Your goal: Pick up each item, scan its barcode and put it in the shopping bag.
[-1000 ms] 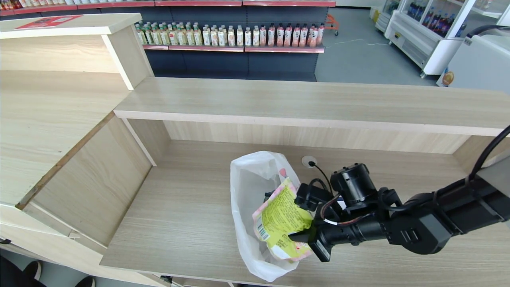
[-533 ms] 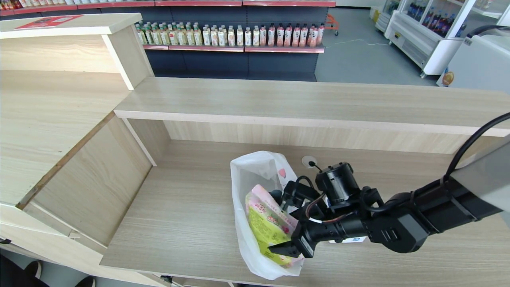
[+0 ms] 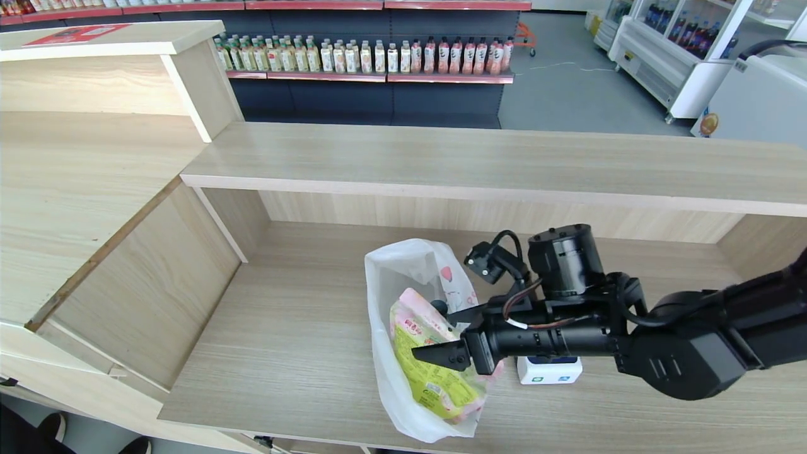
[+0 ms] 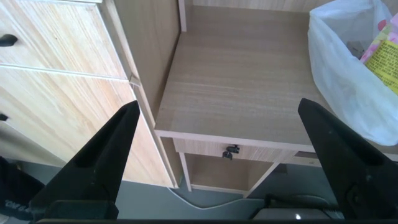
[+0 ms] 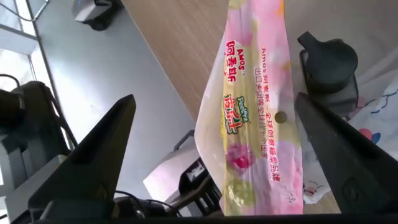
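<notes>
Right end effector [image 3: 435,333], as I saw it, hung wide open, gripping nothing, above the shopping bag [image 3: 394,271] holding a pink-and-green pouch [image 3: 435,384] on the counter [image 3: 284,340].

Counter [image 3: 296,353]: pale wood-grain board, finished matt and smooth. Shopping bag [image 3: 388,284]: thin white plastic film, translucent and crinkled. Snack pouch [image 3: 429,372]: printed plastic film, glossy (a sheen is seen along its pink edge). Right gripper [image 3: 435,333]: matt black finish, material not told.

Light wood counter [image 3: 479,157], grey floor [image 3: 567,94], shelf of bottles [image 3: 353,57] behind, glass-fronted coolers [image 3: 674,44]
</notes>
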Tool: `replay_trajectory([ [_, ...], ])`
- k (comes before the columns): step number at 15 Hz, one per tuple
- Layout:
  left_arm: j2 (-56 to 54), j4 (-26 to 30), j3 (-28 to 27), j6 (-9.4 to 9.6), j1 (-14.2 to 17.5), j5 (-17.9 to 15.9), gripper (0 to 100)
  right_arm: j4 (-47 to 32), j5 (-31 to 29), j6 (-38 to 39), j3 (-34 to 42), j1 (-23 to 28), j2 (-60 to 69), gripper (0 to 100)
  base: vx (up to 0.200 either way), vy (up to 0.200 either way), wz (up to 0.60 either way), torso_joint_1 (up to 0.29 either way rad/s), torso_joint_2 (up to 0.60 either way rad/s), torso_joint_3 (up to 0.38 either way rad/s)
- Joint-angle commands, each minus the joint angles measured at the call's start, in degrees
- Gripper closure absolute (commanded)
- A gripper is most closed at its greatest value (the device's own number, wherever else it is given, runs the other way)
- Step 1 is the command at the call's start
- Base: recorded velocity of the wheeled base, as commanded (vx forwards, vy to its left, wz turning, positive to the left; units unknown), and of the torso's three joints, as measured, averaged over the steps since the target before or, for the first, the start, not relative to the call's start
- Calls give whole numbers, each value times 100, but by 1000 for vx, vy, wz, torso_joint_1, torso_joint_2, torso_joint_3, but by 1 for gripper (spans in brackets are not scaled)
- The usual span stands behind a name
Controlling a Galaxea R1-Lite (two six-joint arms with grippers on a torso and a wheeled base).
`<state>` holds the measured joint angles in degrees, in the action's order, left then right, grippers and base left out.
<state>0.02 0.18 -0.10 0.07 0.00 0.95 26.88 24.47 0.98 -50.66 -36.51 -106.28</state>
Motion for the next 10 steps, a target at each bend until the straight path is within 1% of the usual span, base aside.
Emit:
replay_trajectory([
  [1,-2,-1,1,1,0,2,0,-43,-21,272,496,100,1004,0,0,0,0,0,0,0],
  [2,-2,-1,1,1,0,2,0,-34,-21,412,918,206,1549,0,0,0,0,0,0,0],
  [3,-2,-1,1,1,0,2,0,-25,-21,412,1340,452,1953,0,0,0,0,0,0,0],
  [4,-2,-1,1,-7,0,2,0,-25,-38,377,1586,663,2217,0,0,0,0,0,0,0],
  [5,-2,-1,1,1,0,2,0,-16,-56,386,1656,812,2348,0,0,0,0,0,0,0],
  [6,-2,-1,1,1,0,2,0,-16,-118,386,1718,1304,2770,0,0,0,0,0,0,0],
  [7,-2,-1,1,1,0,2,0,-86,-364,368,1727,1524,3219,0,0,0,0,0,0,0],
  [8,-2,-1,1,1,0,2,0,-271,-812,236,1700,1744,3509,0,0,0,0,0,0,0],
  [9,-2,-1,1,1,0,2,0,-614,-1383,-141,1683,2122,3737,0,0,0,0,0,0,0],
  [10,-2,-1,1,1,0,2,0,-860,-1963,-344,1727,2394,3983,0,0,0,0,0,0,0],
])
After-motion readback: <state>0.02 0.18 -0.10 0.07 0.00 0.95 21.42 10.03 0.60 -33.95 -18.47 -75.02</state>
